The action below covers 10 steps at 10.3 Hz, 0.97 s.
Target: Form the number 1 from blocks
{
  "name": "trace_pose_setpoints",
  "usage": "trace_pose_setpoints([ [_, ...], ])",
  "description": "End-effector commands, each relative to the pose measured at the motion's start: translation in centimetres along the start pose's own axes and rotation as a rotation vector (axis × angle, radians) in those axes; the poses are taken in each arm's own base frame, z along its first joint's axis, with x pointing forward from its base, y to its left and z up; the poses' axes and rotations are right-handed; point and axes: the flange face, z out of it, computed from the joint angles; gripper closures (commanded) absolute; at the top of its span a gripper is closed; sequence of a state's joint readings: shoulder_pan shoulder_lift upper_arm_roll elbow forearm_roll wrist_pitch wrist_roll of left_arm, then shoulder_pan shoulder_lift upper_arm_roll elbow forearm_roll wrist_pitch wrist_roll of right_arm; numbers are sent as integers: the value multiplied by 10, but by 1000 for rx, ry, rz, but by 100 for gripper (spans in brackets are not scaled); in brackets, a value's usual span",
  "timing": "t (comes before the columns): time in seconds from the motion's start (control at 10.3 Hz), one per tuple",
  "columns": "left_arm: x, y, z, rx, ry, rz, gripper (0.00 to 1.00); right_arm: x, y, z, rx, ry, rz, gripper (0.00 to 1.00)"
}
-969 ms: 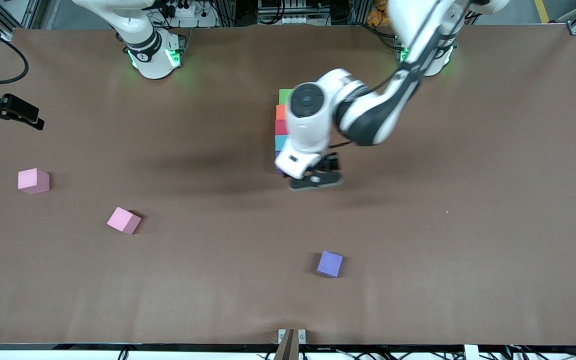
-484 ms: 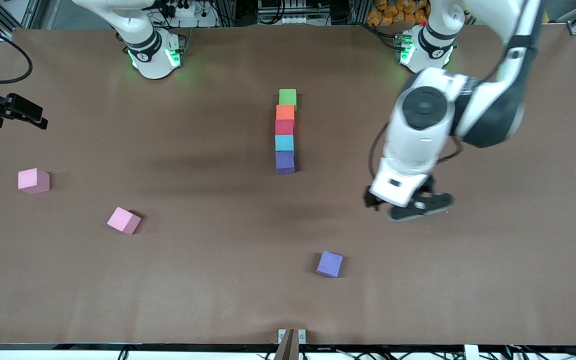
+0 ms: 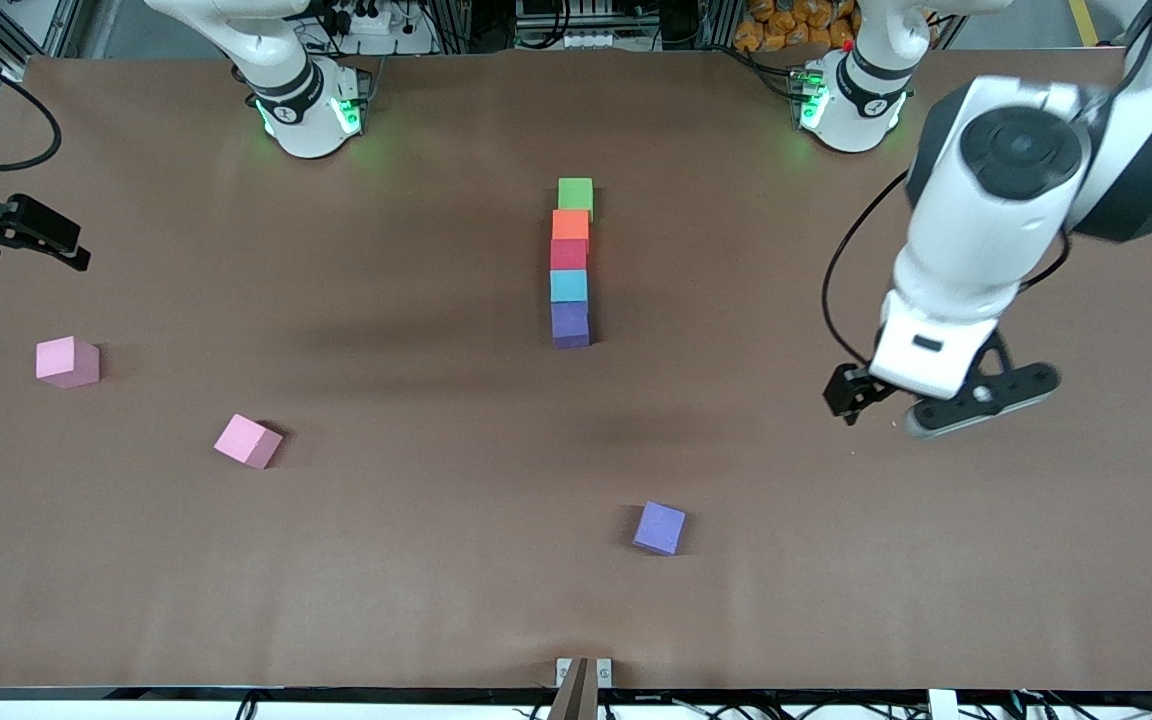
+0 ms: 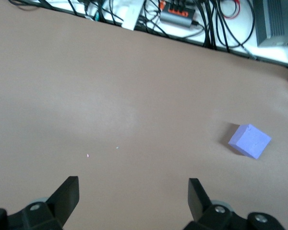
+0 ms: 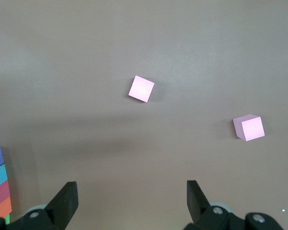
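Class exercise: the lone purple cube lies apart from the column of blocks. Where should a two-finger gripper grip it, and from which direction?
Come straight down onto the lone purple cube and pinch two parallel side faces. It sits rotated on the table, so the wrist likely needs turning to match; nothing crowds it.

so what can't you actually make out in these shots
- Right gripper: the parts behind its fingertips are cut off by the right wrist view's edge; in the front view it sits mostly past the frame's edge.
- Column of blocks: cut by the right wrist view's edge, green barely showing.
- Left gripper: open, cropped behind the fingertips in the left wrist view.
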<state>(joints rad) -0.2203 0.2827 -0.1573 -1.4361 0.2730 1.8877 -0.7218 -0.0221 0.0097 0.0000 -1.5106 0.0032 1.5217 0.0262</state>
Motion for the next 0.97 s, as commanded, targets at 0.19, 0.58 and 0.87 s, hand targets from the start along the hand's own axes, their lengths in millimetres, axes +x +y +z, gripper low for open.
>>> trace_pose_setpoints([
  [0.19,1,-76,-55,-75,-23,164,0,1,2,2,2,15,11,0],
  [0.58,-10,-138,-96,-155,-81,165,0,4,13,13,40,-15,9,0],
  [0.87,-25,-152,-118,-179,-141,152,0,10,21,19,56,-34,-41,0],
])
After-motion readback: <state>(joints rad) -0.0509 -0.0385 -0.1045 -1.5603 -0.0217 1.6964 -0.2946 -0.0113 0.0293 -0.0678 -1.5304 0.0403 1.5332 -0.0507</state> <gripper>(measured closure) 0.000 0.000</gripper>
